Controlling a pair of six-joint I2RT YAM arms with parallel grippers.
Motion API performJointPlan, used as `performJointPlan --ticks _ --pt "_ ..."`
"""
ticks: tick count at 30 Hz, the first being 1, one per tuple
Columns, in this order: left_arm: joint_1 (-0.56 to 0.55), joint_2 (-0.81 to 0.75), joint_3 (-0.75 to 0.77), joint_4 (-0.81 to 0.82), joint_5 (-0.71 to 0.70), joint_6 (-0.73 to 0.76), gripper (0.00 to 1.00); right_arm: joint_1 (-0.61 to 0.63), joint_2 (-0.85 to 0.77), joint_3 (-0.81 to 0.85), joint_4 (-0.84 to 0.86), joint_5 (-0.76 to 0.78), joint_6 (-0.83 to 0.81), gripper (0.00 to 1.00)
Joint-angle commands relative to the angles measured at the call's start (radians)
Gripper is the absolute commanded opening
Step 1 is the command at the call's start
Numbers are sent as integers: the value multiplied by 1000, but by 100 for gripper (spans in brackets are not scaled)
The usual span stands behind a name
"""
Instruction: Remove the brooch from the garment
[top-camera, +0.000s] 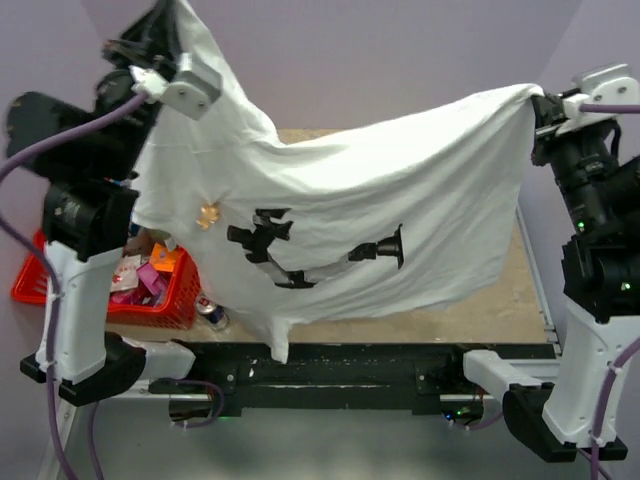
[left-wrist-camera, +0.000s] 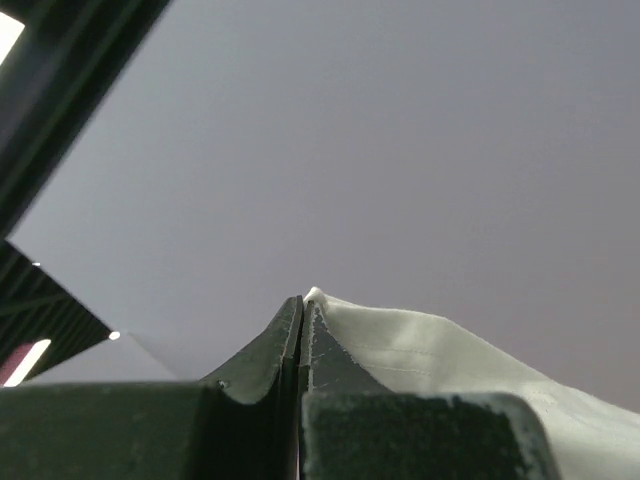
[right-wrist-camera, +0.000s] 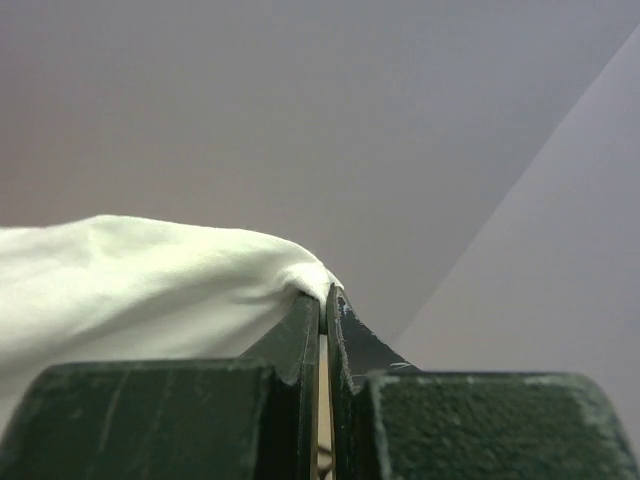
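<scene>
We hold the T-shirt (top-camera: 400, 180) spread in the air, its long side running from our left end effector (left-wrist-camera: 302, 305) to our right end effector (right-wrist-camera: 324, 297), higher at the left. Both are pinched tight on the T-shirt's top edge. The tiny tan brooch (top-camera: 209, 214) sits on the T-shirt's front, left of the black print (top-camera: 270, 240); we cannot tell which way it points. The T-shirt's bottom edge hangs above the tabletop (top-camera: 520, 300), with a red basket (top-camera: 160, 316) under its left side. A purple wall (top-camera: 400, 50) stands behind.
</scene>
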Motion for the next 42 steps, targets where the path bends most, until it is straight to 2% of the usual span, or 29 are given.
performJointPlan --ticks 1,4,5,7,9,13,14,15,16,20,21,24,30,31,32,33,34,35,36,39,42 --pt "4 60 -193 -46 93 -125 0 -1 0 -189 4 49 -4 0" --pt "4 83 -382 -11 161 -193 0 0 -40 -399 59 32 -32 0" --pt "4 92 -434 34 172 -193 0 0 -51 -516 86 32 -32 0" --pt "4 124 -562 80 199 -206 0 0 -42 -615 154 40 -29 0" --pt "4 208 -626 129 220 -204 0 0 16 -726 220 74 -21 0" --pt "18 449 -620 201 226 -209 0 -1 185 -799 332 114 10 0" --pt "19 492 -600 215 215 -206 0 -3 223 -790 353 120 14 0" --pt "27 576 -509 224 188 -201 0 -1 357 -754 410 132 37 0" --pt "30 662 -473 223 174 -195 0 -1 413 -694 421 131 42 0" --pt "48 845 -231 186 118 -189 0 -1 670 -484 406 132 63 0" --pt "51 888 -206 184 105 -192 0 -1 783 -432 386 132 70 0" --pt "51 920 -174 210 54 -195 0 -1 959 -182 300 151 108 0" --pt "79 911 -189 283 29 -198 0 22 1044 -112 329 227 102 0" --pt "79 910 -201 283 29 -189 4 26 1049 -115 326 230 96 0" --pt "79 902 -215 284 29 -184 27 40 1044 -123 324 244 81 2" --pt "79 878 -229 286 29 -180 37 51 1040 -143 323 250 70 7" --pt "79 859 -262 293 29 -190 45 60 1032 -154 318 261 62 18" --pt "79 836 -278 292 31 -225 54 78 1000 -164 312 276 50 32" --pt "79 784 -292 271 35 -241 55 88 982 -192 309 275 45 46" --pt "79 651 -391 206 84 -302 59 109 903 -223 294 229 39 62" --pt "79 516 -542 131 192 -308 61 125 856 -229 265 152 45 67"
